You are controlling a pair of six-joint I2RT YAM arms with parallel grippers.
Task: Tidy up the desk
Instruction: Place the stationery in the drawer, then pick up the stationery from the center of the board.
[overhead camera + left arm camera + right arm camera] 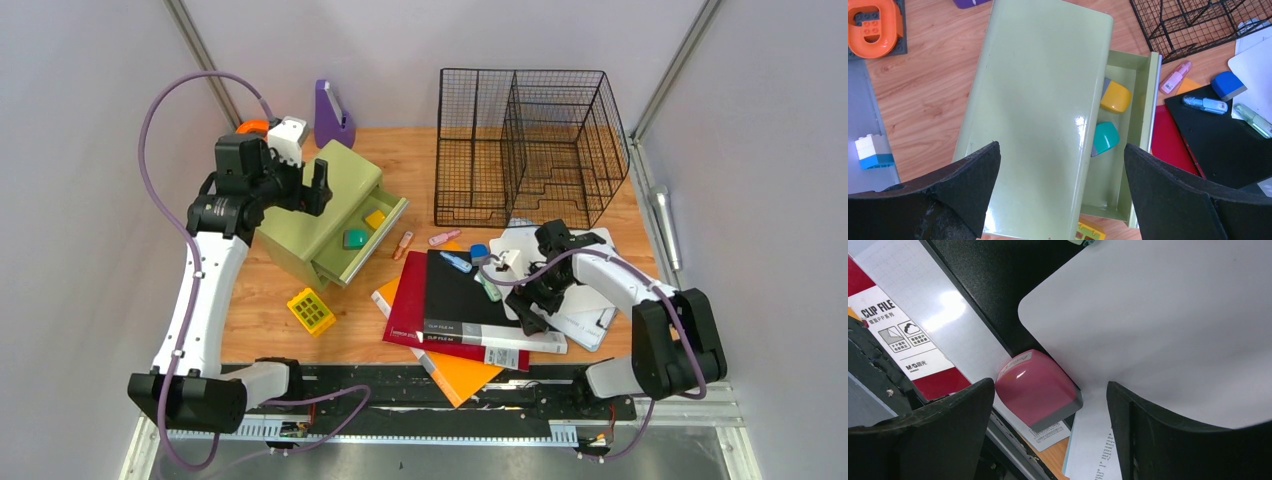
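looking down from above, the desk [262, 318] fills the floor of the view between grey walls. the left gripper [316, 187] hangs wide open over a green cabinet [318, 205]. the cabinet's drawer [365, 238] is pulled out to the gripper's right. a purple holder [332, 115] stands just beyond the gripper and a wire basket [525, 145] well off to its right. a yellow block [311, 311] lies back toward the arm bases. the right gripper [528, 320] points down into a heap of folders [455, 320] and papers [585, 320].

from the left wrist, the jaws stand far apart with only the cabinet top below them. the drawer lies under the right-hand finger and holds a yellow eraser [1115, 96] and a teal eraser [1105, 137]. an orange piece [873, 25] sits far ahead to the left, and a black folder [1208, 145] carrying a blue pen [1204, 104] lies ahead to the right.

from the right wrist, the jaws stand wide on either side of a pink eraser [1038, 390], gripping nothing. one finger is just beside it and the other apart. a white sheet [1158, 325] lies along the eraser's far edge and spreads under the other finger. a clip-file label [898, 335] lies ahead of the near finger.
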